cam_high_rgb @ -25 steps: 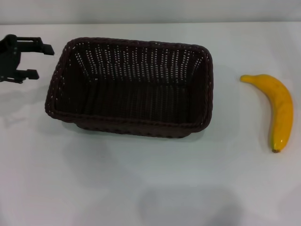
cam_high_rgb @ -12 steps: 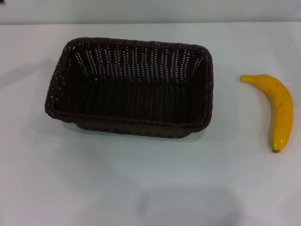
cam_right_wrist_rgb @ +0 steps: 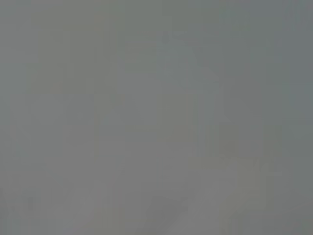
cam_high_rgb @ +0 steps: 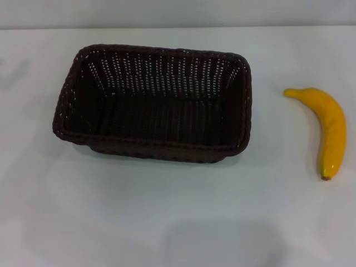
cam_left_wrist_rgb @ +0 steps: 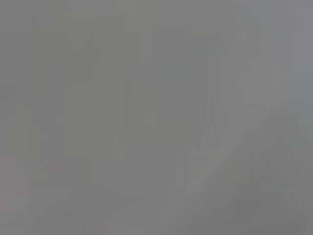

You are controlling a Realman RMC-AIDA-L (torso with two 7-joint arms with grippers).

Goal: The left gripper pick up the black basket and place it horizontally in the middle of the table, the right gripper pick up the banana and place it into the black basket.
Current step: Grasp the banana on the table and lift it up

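You can see the black basket (cam_high_rgb: 153, 103) sitting on the white table (cam_high_rgb: 178, 222). It sits flat with its open side up and its long side running across the table, side to side. It is around the middle of the table, a bit toward the left edge and closer to the far edge than to the near edge. Nothing is inside it.

The banana (cam_high_rgb: 327, 129) lies on the table near the right edge, well apart from the basket. It is yellow and curved. Its small dark tip points toward the near edge, and its other end points toward the far edge and the basket side. Nothing is touching it.

You cannot see the left gripper or the right gripper from the head camera. Both wrist cameras show only a plain grey blur, so you cannot tell whether either gripper's fingers are apart, together, or holding anything.
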